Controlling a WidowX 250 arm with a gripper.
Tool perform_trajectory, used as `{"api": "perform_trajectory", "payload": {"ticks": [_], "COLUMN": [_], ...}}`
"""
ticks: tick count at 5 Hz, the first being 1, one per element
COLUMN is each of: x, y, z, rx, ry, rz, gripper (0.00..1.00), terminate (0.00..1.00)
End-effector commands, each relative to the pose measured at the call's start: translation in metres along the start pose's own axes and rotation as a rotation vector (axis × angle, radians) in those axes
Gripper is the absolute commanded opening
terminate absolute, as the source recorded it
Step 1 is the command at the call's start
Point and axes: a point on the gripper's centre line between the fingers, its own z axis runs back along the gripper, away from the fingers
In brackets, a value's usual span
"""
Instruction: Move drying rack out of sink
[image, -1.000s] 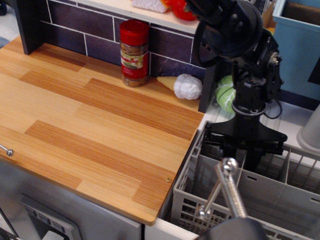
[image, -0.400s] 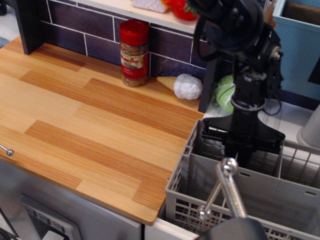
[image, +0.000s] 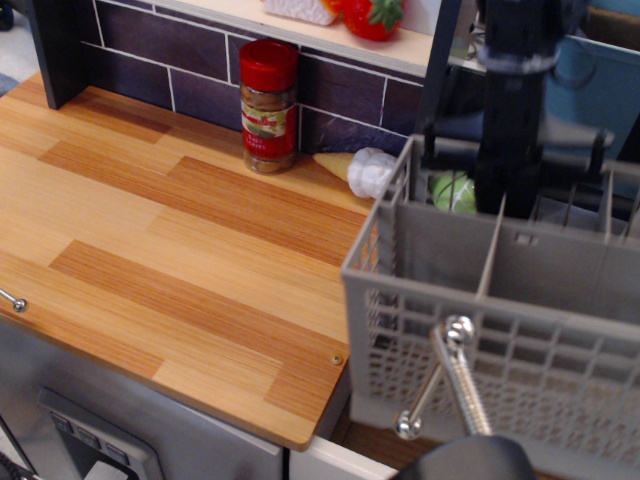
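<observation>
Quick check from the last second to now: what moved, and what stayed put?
The drying rack has risen with the gripper, which reaches down into its far side; the rack now looks clear of the sink and hangs above it by the counter edge. The spice jar, toy garlic, wooden countertop and faucet are unchanged.

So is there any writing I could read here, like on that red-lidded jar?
Spice jar: its label shows red, green and white patches, but any print is too blurred to read.
Grey drying rack: no text visible.
Wooden countertop: no text visible.
No readable words or numbers anywhere else.
</observation>
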Motion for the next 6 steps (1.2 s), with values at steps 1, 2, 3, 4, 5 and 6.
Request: {"api": "perform_trajectory", "payload": {"ticks": [1,2,3,4,5,6], "x": [0.008,0.017,0.026,0.032,0.033,0.032], "y": [0.030,0.077,0.126,0.175,0.225,0.249], "z": [0.071,0.077,0.079,0.086,0.085,0.081], "rx": [0.033,0.078,0.111,0.118,0.196,0.240], "ry": [-0.091,-0.092,-0.129,-0.103,-0.074,-0.064], "rz": [-0.052,-0.058,-0.026,-0.049,-0.071,-0.076], "gripper": [0.00,0.00,0.00,0.00,0.00,0.00], "terminate": [0.00,0.00,0.00,0.00,0.00,0.00]}}
